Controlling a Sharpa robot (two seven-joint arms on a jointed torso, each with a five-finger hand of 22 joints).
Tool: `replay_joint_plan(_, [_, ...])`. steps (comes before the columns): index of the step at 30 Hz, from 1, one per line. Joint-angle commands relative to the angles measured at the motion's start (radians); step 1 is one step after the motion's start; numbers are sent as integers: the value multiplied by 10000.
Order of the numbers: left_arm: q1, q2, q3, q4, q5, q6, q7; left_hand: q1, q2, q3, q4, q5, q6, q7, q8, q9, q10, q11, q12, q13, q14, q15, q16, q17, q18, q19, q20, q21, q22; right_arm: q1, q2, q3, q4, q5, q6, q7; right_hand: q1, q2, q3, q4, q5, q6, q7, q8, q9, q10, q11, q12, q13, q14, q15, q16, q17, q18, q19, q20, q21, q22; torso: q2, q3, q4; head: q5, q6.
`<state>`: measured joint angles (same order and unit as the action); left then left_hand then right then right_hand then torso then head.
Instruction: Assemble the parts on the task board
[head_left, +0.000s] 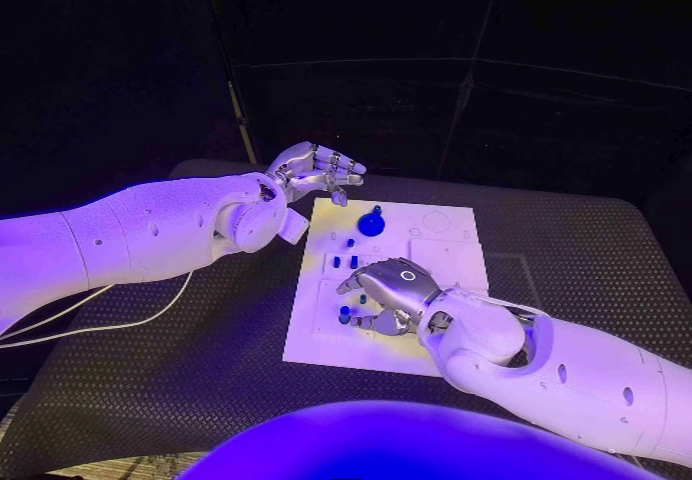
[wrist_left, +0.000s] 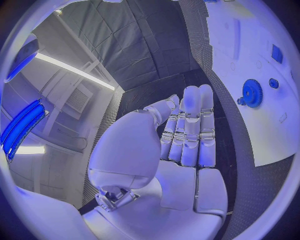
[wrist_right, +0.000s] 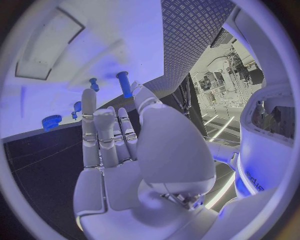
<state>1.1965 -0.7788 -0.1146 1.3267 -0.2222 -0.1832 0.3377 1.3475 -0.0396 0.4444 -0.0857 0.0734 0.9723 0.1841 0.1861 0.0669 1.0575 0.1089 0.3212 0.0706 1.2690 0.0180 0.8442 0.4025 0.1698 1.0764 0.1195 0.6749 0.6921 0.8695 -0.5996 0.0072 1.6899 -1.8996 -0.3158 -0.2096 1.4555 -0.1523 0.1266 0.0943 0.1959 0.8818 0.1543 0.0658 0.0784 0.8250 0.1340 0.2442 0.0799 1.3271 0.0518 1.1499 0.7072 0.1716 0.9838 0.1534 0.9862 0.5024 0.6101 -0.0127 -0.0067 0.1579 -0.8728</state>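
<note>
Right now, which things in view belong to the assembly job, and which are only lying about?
Belong to the job:
task board
blue gear
small blue pegs
left hand, holding nothing
right hand, over the board

Only lying about:
black table
white cable by the left arm

The white task board (head_left: 433, 240) lies flat in the middle of the tabletop. A blue gear (head_left: 372, 222) sits near its far left corner, and small blue pegs (head_left: 348, 260) stand along its left side, nearer.
</note>
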Motion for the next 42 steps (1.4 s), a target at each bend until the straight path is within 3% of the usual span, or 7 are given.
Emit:
replay_joint_plan(1, [18,9,9,-27,42,96,11,2,103,16,8,-7,-19,57,-20,-5,-69,15,47,-10,47,10,-55,-9,139,17,4,-50,-17,13,-228,11,268,117,-1037,310,119,4,-71,176,146,-27,38,24,30,10,-17,302,25,41,-66,35,7,139,108,-31,-43,-21,-17,-4,-19,3,2])
replay_joint_plan(7, [16,-26,7,-58,42,62,-16,2,103,16,8,-7,-19,57,-20,-5,-69,15,47,-10,47,10,-55,-9,139,17,4,-50,-17,53,-1230,301,976,2441,-1530,398,-163,324,-123,613,173,689,189,283,193,1562,-279,1439,263,652,-268,702,1089,155,373,-189,92,18,-7,-5,11,-68,4])
replay_joint_plan(13, [15,-167,4,-24,42,-7,24,6,109,19,7,-6,-22,58,-22,-5,-75,16,48,-11,47,10,-58,-10,139,18,4,-52,-20,206,-2516,737,1542,5379,-1665,-366,-422,466,-146,870,123,1449,-205,600,332,4406,-905,3489,1289,1530,-775,1931,3292,-181,1808,-622,1526,2169,-40,-3,-40,-212,134])
replay_joint_plan(16, [13,-214,1,-26,42,-103,105,11,116,22,6,-5,-21,57,-21,-5,-76,15,53,-10,49,10,-60,-10,139,20,4,-55,-23,235,-3168,840,1749,6028,-1613,-860,-667,501,-283,1045,206,1709,-451,655,341,5654,-1140,8691,7519,1953,-981,2954,5346,-467,2622,-879,2453,3621,-70,-5,-70,-320,185])
replay_joint_plan(19, [12,-226,-1,-10,42,-156,165,11,116,22,6,-5,-21,57,-21,-5,-76,15,53,-10,49,10,-60,-10,139,20,4,-55,-23,247,-3711,884,1859,6355,-1097,-1397,-1174,537,-700,1458,449,1672,-359,716,361,5728,-1029,10753,10372,2077,-894,3471,6518,-563,2888,-850,2890,4348,-91,-24,-91,-554,206])
replay_joint_plan(28, [5,-316,-30,199,42,-209,268,-6,111,8,14,-12,-1,52,-9,0,-61,12,72,-5,59,10,-61,-10,138,27,5,-60,-28,16,-4618,890,1844,5268,-823,-2704,-1622,554,-1746,1888,819,1562,-414,1193,556,6057,-1027,11648,11893,2250,-903,3900,7650,-666,3203,-830,3276,5034,-143,-46,-154,-1271,300])
replay_joint_plan(42, [-8,-385,-57,381,43,-121,357,-98,73,-46,60,-17,0,50,-6,-1,-68,14,93,-4,74,16,-68,-10,135,36,13,-83,-50,-476,-4563,802,1746,3784,-629,-3492,-1927,682,-2412,1955,776,1526,-504,1693,805,6324,-1093,11981,12578,2318,-946,4031,8043,-696,3295,-866,3387,5239,-163,-47,-177,-1562,355])
